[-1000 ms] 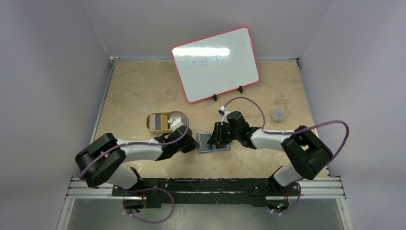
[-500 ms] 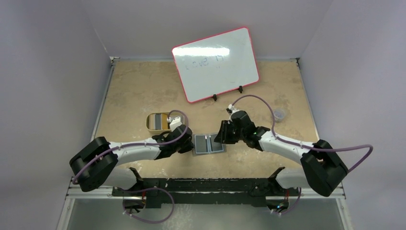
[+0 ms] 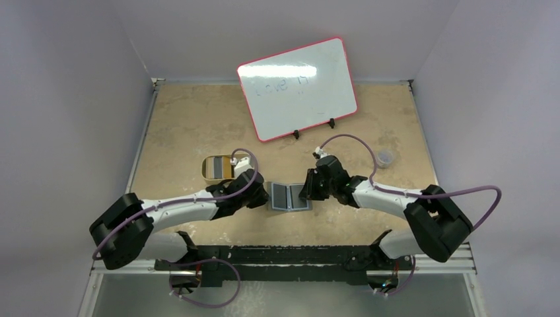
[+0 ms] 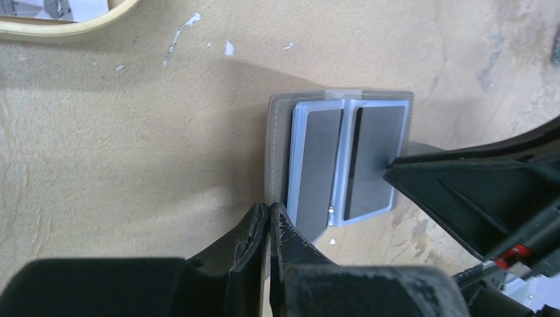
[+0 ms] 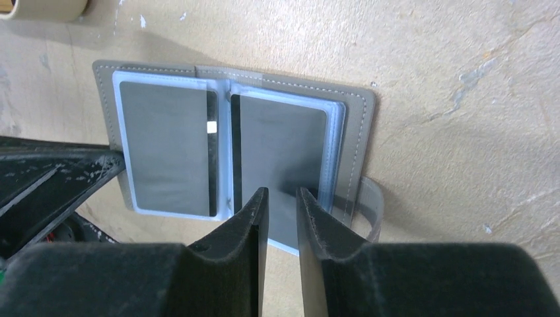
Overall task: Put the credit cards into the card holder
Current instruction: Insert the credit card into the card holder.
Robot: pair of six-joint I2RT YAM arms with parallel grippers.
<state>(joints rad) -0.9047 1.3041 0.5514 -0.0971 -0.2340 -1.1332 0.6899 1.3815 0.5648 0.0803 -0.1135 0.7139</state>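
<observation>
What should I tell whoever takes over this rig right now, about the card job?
Left gripper: shut, tips at the card holder's left edge; whether it pinches it is unclear.
Right gripper: slightly open, over the holder's right half.
Card holder lies open flat on the table between them.
Done: no credit card in the left pocket yet, nor in the right.
Left: check the gold tin for cards; its contents are unclear.
</observation>
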